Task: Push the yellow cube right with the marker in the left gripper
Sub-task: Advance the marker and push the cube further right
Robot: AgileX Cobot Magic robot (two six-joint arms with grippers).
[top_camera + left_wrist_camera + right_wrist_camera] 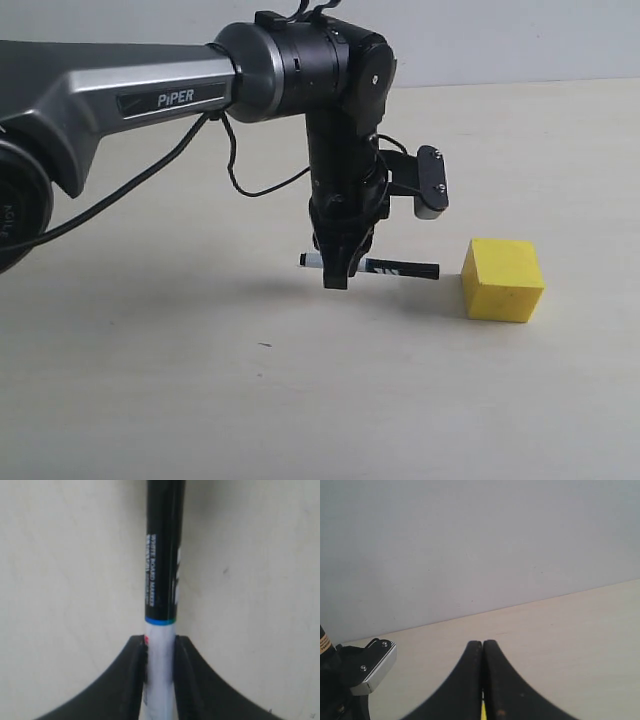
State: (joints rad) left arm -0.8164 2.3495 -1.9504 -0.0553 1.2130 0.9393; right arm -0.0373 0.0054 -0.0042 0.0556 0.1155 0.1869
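My left gripper (337, 277) hangs from the black-and-grey PiPER arm and is shut on the marker (385, 268), which lies level just above the table. Its black end points toward the yellow cube (502, 279), with a small gap between tip and cube. In the left wrist view the jaws of the left gripper (160, 642) clamp the white barrel of the marker (162, 570), whose black part runs up the picture. The right gripper (483, 644) is shut with nothing held; a thin yellow sliver shows behind its closed jaws. It is out of the exterior view.
The pale wooden table (200, 400) stretches around the cube, with a white wall behind it. A small grey-faced block (432, 182) juts from the left arm's wrist; the same block (372, 666) shows in the right wrist view.
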